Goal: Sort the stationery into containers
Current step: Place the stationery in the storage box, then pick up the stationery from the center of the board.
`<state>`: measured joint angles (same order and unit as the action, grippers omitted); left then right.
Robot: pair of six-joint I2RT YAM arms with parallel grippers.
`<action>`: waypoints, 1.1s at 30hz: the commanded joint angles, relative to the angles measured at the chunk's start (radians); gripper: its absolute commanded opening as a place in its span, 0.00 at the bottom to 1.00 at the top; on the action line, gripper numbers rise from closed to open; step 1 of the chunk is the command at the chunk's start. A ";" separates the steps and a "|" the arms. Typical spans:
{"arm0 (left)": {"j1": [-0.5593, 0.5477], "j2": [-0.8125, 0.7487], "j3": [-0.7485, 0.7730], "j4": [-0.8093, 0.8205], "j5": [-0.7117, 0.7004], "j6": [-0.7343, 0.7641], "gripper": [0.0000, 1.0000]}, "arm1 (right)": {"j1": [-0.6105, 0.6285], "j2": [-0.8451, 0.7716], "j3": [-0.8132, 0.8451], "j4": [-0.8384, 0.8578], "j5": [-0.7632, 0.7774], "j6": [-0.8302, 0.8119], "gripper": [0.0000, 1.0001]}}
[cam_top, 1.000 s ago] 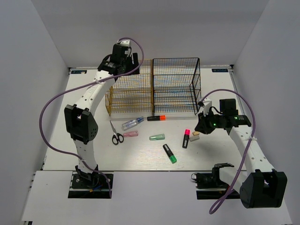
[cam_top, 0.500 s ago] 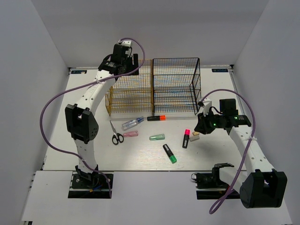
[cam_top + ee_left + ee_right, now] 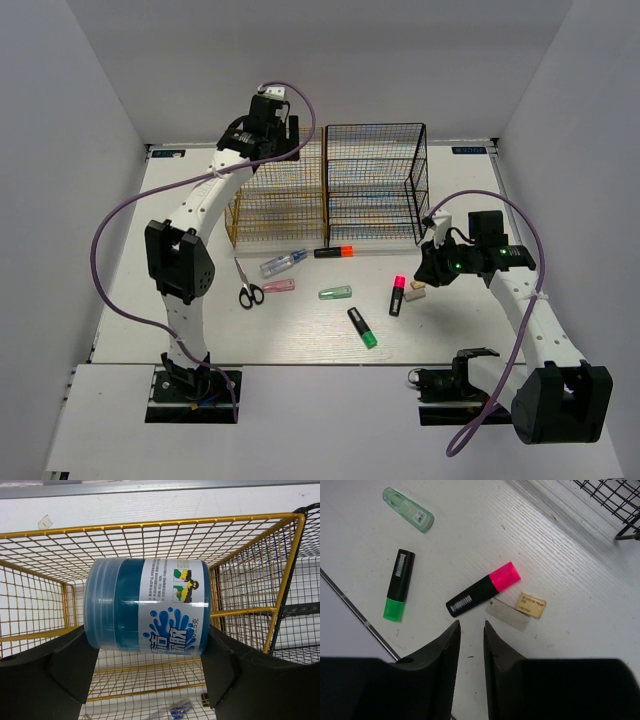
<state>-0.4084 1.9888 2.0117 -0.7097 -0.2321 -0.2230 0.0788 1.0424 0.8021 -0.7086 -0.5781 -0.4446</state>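
Above the gold rack [image 3: 280, 205] the left end effector [image 3: 150, 650] has barely moved, clamping the blue tape roll [image 3: 147, 612] — release seems near. Right end effector [image 3: 471, 630], empty, has parted slightly over the pink highlighter [image 3: 482, 590].

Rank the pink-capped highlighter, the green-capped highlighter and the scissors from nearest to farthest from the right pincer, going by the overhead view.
1. Pink-capped highlighter, just left of the right pincer.
2. Green-capped highlighter, farther off, lower left.
3. Scissors, far over on the left side.
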 commanded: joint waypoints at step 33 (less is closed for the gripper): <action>-0.380 -1.046 -1.131 -0.019 0.104 0.094 0.00 | 0.003 -0.027 -0.003 -0.396 -0.528 -0.676 0.00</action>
<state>-0.7937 1.0092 1.0340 -0.7830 -0.1711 -0.2104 0.0788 1.0382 0.8162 -0.9436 -0.9089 -0.8410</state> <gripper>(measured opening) 0.167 0.003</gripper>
